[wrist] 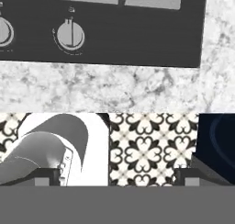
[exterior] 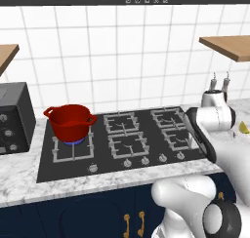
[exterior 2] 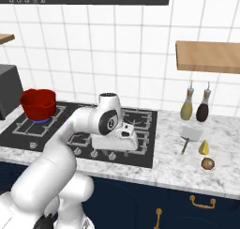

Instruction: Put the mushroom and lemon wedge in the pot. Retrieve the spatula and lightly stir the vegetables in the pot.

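**Task items at rest, tool open over bench front edge**

The mushroom (exterior 2: 208, 164) lies on the marble bench (exterior 2: 178, 169) near its front edge, at the right of the right base view. The lemon wedge (exterior 2: 204, 147) sits just beside it at 12 o'clock, and the spatula (exterior 2: 189, 135) lies at 10 o'clock from the wedge, grey blade away from the front edge, dark handle pointing toward it. Two bottles (exterior 2: 194, 106) stand behind these items against the tiled wall. The pot (exterior: 70, 122) stands on the left burner of the stove (exterior: 122, 142), well apart from the three items, over a blue flame.

The arm rises from the base, bends at the elbow and reaches forward over the stove's front edge, wrist turned downward. The tool (wrist: 118, 177) is open: its two dark fingertips (wrist: 46, 176) stand wide apart at 6 o'clock in the hand view, gripping nothing. Ahead of them show patterned floor, the bench's front strip and a stove knob (wrist: 70, 34).
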